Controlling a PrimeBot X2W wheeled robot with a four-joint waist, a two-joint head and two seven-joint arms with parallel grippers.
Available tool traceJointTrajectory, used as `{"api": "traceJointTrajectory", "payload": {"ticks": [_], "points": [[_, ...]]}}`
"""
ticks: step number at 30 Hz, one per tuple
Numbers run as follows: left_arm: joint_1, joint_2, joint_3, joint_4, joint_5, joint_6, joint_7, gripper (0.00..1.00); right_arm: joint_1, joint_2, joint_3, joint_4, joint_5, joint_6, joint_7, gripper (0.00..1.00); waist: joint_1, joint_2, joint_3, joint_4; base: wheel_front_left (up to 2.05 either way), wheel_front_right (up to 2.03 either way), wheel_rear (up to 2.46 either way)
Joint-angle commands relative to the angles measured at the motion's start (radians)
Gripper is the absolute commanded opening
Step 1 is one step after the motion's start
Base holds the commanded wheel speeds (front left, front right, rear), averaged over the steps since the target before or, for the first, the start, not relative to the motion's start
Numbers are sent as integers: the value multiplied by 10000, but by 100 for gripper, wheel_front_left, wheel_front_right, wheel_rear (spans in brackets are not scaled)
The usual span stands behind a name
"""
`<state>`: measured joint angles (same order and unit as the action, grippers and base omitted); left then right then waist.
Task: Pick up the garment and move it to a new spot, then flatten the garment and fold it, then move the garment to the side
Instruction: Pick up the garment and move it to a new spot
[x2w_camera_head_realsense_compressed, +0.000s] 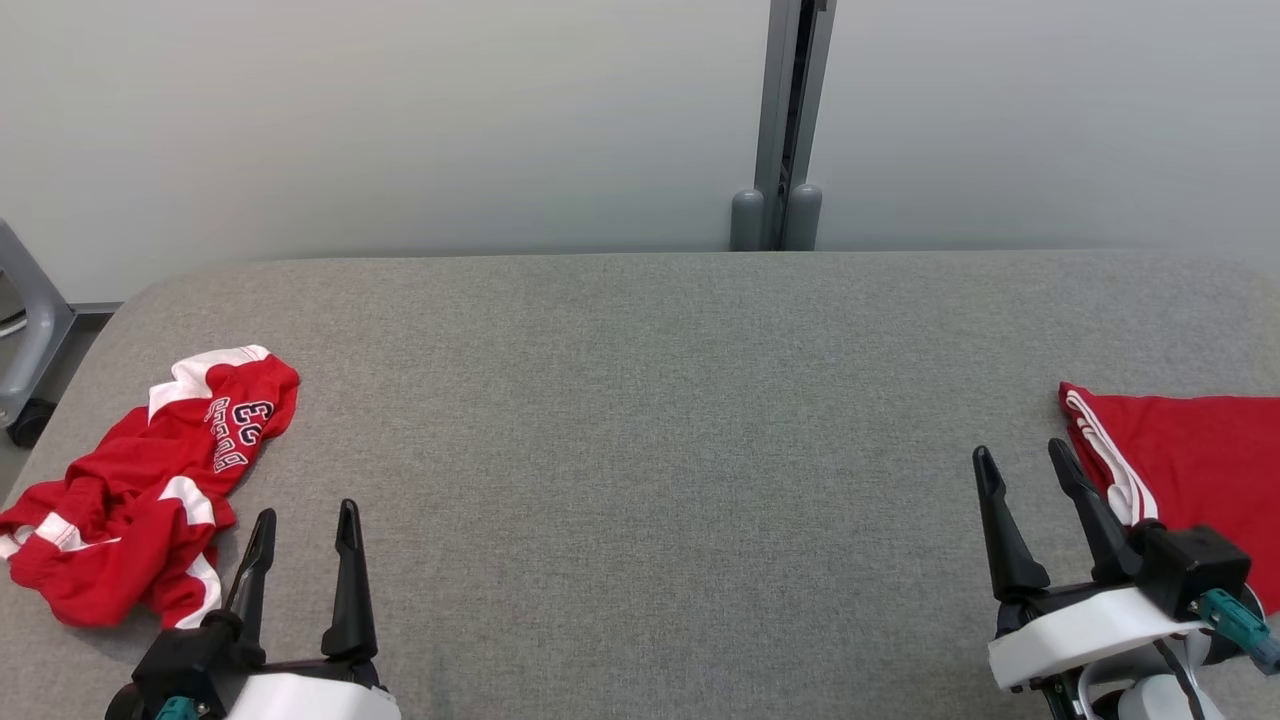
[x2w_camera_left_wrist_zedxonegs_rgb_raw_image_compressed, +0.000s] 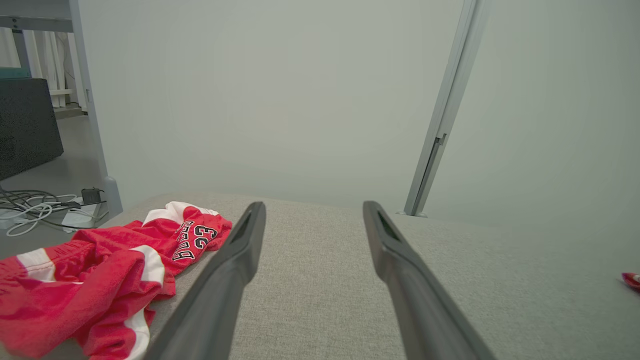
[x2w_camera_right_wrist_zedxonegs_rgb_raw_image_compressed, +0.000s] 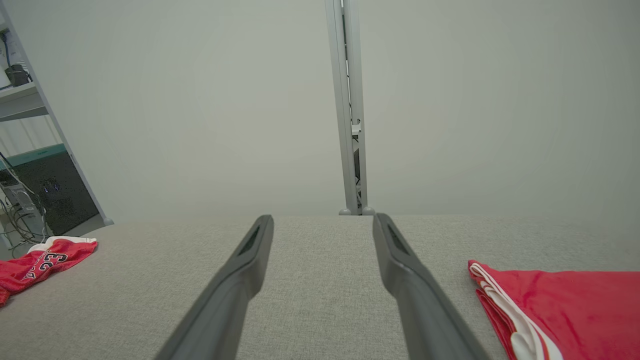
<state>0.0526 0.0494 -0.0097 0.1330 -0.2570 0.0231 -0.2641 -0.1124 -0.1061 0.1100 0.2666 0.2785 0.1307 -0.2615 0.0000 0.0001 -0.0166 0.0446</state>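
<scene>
Pickup pending: my left gripper (x2w_camera_head_realsense_compressed: 306, 510) and right gripper (x2w_camera_head_realsense_compressed: 1020, 450) gape empty; next I'd grasp the crumpled red-and-white jersey garment (x2w_camera_head_realsense_compressed: 150, 480)

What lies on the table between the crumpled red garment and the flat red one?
Only bare grey tabletop, in the head view; the open left gripper and right gripper stand at its near side.

Wide free table (x2w_camera_head_realsense_compressed: 660, 450) between crumpled garment (x2w_camera_head_realsense_compressed: 150, 490) and folded garment (x2w_camera_head_realsense_compressed: 1200, 470)

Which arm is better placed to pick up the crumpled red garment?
Left. The left gripper stands open right beside the crumpled garment; the right gripper is across the table, by the folded garment.
</scene>
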Motion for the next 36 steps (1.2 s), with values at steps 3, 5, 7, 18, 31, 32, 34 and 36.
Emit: {"api": "traceJointTrajectory", "payload": {"ticks": [3,5,7,18,31,32,34,36], "points": [[-144,29,-16,-13,-21,-13,2,100,92,-8,-32,-8,-83,2,-47,100,0,-1,9,-10,0,0,0],[-149,28,-26,1,-5,-21,2,100,85,7,-43,28,-97,2,-47,100,0,-1,13,-18,0,0,0],[-164,29,-34,13,16,-32,2,100,72,27,-47,63,-105,2,-48,100,0,-1,17,-28,0,0,0],[-243,29,-68,99,89,-91,2,100,29,85,-118,207,-185,2,-48,100,0,-1,22,-37,0,0,0],[-346,33,-26,514,236,-87,2,100,158,161,137,400,-58,2,-49,100,0,-1,-61,1407,0,0,0],[-370,35,10,542,275,-122,2,100,156,170,177,416,-36,2,-49,100,0,-1,-69,1590,0,0,0],[-388,30,41,566,307,-144,2,100,142,174,220,429,-7,2,-49,100,0,-1,-77,1774,0,0,0],[-397,27,36,569,337,-156,2,100,124,194,346,485,34,2,-47,100,0,-1,-93,2150,0,0,0]]}}
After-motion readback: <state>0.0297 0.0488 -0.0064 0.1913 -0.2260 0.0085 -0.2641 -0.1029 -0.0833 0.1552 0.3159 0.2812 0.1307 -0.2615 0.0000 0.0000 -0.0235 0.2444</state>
